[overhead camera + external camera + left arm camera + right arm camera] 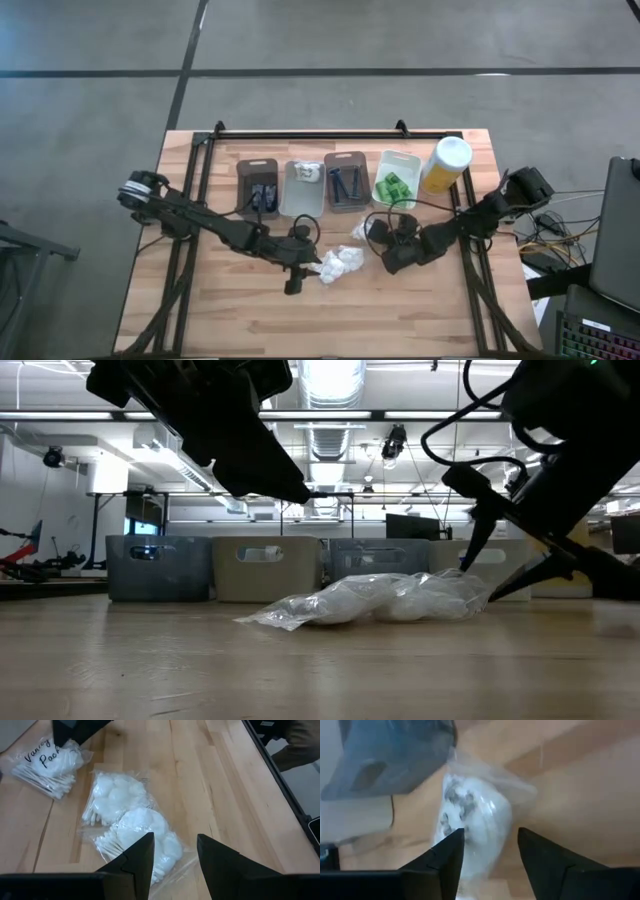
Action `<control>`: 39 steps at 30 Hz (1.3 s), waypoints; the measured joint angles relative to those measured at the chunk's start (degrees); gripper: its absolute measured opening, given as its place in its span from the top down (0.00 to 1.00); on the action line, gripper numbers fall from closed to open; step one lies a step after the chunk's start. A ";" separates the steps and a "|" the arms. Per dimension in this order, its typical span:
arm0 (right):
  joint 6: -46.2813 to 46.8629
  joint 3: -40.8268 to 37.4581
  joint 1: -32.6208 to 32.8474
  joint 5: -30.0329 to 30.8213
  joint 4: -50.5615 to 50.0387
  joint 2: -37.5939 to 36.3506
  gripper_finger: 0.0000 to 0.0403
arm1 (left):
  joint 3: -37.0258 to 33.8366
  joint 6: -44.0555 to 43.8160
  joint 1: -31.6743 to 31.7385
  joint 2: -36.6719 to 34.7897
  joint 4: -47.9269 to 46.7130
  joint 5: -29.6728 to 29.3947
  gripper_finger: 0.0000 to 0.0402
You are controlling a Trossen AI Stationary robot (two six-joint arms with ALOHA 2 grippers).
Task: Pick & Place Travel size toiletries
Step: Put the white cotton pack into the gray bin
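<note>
Mid-table on the wooden table (220,310): two white sachets (341,263) lying together, a third (50,762) near them — that one just in front of the four bins (304,186) along the far edge. Left gripper (300,268) poised just beside the pair, fingers (137,857) spread, holding nothing. Right gripper (383,238) close by another sachet (475,817) — fingers (447,852) parted, empty. Beside the bins, a tall yellow bottle (445,165).

Yellow bottle (444,164) beside bins (258,184)
</note>
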 joint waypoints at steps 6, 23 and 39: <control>-1.06 -0.01 -1.28 1.09 0.02 0.02 0.55 | -0.02 -0.27 0.00 0.00 0.04 0.57 0.62; -17.38 -0.13 -3.05 -1.68 3.04 0.04 0.85 | 0.53 -0.23 0.00 -0.17 0.13 0.58 0.62; -48.04 13.02 2.57 1.34 2.94 -3.53 0.98 | -1.49 -5.52 0.48 -18.47 -4.63 -4.60 0.62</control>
